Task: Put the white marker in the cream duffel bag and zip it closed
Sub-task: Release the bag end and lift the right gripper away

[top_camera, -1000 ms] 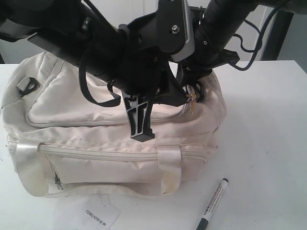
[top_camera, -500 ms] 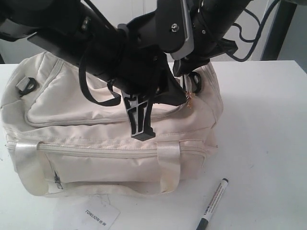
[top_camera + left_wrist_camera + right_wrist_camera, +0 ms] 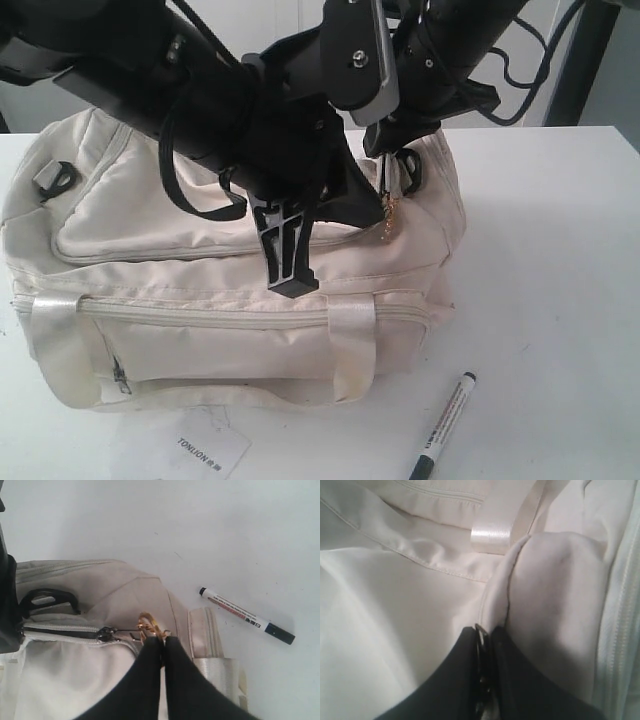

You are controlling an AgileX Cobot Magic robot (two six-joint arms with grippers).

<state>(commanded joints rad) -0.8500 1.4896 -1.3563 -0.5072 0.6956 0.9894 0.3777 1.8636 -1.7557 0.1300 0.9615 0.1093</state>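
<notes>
Cream duffel bag [image 3: 200, 230] is set on the tabletop [image 3: 560, 300]. Its gold zip pull [image 3: 149, 624] is clamped by the left pincer [image 3: 162, 640] and a thin metal tab [image 3: 480, 634] is pinched by the right pincer [image 3: 486, 632], likely for unzipping. White marker [image 3: 443, 425] is seen lying ungrasped beside the bag.

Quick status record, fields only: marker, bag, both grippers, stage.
marker: lying on the table beside the bag, outside it
bag: on the table, under both arms
left gripper: shut on the gold zip pull
right gripper: shut on a thin metal piece against the bag's fabric; what it is, unclear
stage: marker not yet packed
</notes>
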